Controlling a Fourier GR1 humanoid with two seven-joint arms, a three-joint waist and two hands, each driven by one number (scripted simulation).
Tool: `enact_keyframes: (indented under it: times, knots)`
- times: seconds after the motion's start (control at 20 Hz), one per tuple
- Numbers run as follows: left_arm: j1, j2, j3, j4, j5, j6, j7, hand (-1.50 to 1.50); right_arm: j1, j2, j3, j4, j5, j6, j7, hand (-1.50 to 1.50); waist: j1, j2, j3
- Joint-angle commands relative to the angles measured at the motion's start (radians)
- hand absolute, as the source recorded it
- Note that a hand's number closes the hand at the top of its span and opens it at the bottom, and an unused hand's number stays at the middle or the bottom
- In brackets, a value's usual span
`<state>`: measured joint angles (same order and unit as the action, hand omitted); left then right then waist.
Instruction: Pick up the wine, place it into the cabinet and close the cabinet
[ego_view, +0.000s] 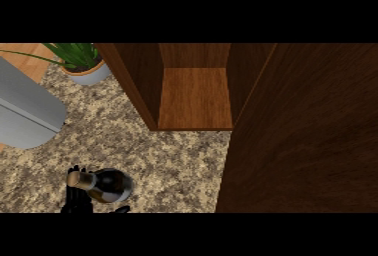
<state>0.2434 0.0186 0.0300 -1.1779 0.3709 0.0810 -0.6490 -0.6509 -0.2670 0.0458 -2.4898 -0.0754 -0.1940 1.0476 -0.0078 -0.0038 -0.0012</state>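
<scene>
Dark glass wine bottle with cork (108, 184) upright, touching left black hand (76, 196) — grasp unclear; open wooden cabinet (193, 97) up-right of bottle. Right hand unseen.

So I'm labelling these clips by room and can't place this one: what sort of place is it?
Most likely a kitchen counter. The speckled stone countertop carries an open wooden cabinet, a dark wine bottle beside the left hand, a potted plant and a grey appliance of an unclear kind.

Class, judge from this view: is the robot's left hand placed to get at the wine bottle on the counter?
Probably yes. The left hand is already right beside the wine bottle, fingers at its neck, with nothing between them.
</scene>
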Motion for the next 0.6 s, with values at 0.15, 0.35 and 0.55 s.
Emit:
enact_keyframes:
  times: [0.15,0.35,0.55]
  knots:
    - [-0.068,0.012,0.029,0.122,0.000,-0.055,-0.061,-1.50,0.017,-0.003,-0.005,-0.112,-0.043,-0.019,0.097,-1.50,0.003,0.001,0.001]
    - [-0.132,0.022,0.063,0.175,0.003,-0.040,-0.074,-1.50,0.030,0.009,0.044,-0.150,0.004,-0.054,0.135,-1.50,0.000,0.000,0.000]
    - [-0.180,-0.017,-0.008,0.160,0.061,-0.041,-0.045,1.50,0.019,-0.042,-0.086,-0.161,-0.131,-0.010,0.137,-1.50,-0.008,-0.002,0.001]
